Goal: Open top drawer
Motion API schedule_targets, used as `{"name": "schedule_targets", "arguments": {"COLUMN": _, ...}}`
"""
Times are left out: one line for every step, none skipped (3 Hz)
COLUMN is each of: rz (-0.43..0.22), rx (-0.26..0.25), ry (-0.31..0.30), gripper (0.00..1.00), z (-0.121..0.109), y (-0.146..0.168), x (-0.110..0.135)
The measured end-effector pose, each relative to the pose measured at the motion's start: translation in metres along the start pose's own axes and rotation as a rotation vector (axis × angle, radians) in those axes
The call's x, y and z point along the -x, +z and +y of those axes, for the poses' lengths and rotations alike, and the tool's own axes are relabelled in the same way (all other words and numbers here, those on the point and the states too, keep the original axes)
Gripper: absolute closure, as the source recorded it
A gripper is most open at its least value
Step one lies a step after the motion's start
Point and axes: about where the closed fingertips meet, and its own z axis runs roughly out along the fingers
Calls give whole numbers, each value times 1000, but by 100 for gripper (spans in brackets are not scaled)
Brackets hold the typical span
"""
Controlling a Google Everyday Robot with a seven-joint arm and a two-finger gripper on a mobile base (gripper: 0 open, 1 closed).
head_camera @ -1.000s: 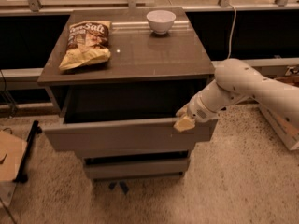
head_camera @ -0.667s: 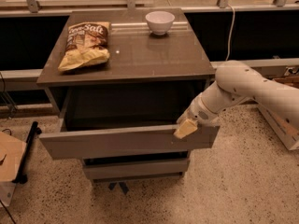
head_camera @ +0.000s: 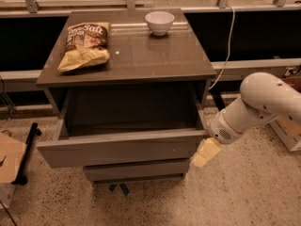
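The top drawer (head_camera: 117,149) is a wide grey-brown flat-fronted drawer, pulled well out of the cabinet, and its deep box (head_camera: 131,112) looks empty. My gripper (head_camera: 205,152), with pale yellow fingers on a white arm, sits at the right end of the drawer front, just below its top edge. One lower drawer front sits beneath, partly hidden by the open drawer.
A chip bag (head_camera: 84,46) and a white bowl (head_camera: 159,22) rest on the cabinet top (head_camera: 141,55). A cardboard piece (head_camera: 9,159) and a black bar (head_camera: 28,149) lie on the speckled floor at left. A box (head_camera: 287,131) stands at the right edge.
The top drawer has slid further out toward the camera, and my gripper has moved with its right end, down and outward.
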Motion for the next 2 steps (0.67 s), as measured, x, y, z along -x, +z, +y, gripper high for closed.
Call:
{"name": "schedule_targets", "arguments": {"rz": 16, "rx": 22, "ry": 48, "gripper": 0, "z": 24, "y": -2, "x": -25}}
{"name": "schedule_targets", "arguments": {"rz": 19, "rx": 24, "ry": 55, "gripper": 0, "z": 25, "y": -3, "x": -28}}
